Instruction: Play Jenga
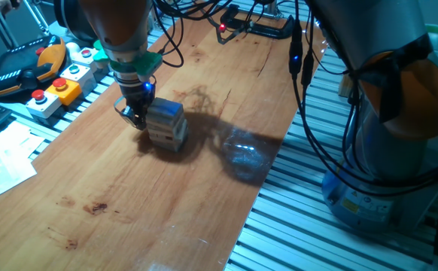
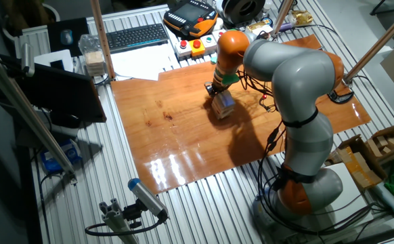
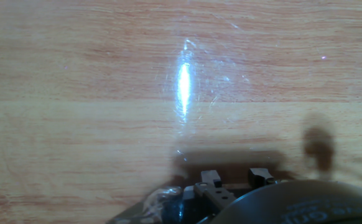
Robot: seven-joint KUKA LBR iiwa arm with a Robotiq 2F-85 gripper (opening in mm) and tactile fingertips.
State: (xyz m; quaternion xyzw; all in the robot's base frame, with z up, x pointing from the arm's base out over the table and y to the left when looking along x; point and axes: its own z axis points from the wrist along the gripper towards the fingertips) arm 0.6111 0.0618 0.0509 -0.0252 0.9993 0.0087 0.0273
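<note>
Progress: early, as far as I can judge. Jenga tower (image 1: 166,123) stands intact on wooden board (image 1: 129,203), layers uneven, no block visibly pushed out, no loose block seen near it. Extraction step not yet done.

My gripper (image 1: 134,113) low at tower's side, on side facing button boxes (image 1: 57,90); fingertips level with lower layers, appear to touch or nearly touch tower, cannot tell which. Finger spacing: narrow gap; hand view shows only bare board and finger tips, tower out of frame. Whether a block is clamped: cannot tell.

arm (image 2: 298,102): bent low over board | wrist: vertical | jaws: apparently near-closed, blurred
</note>
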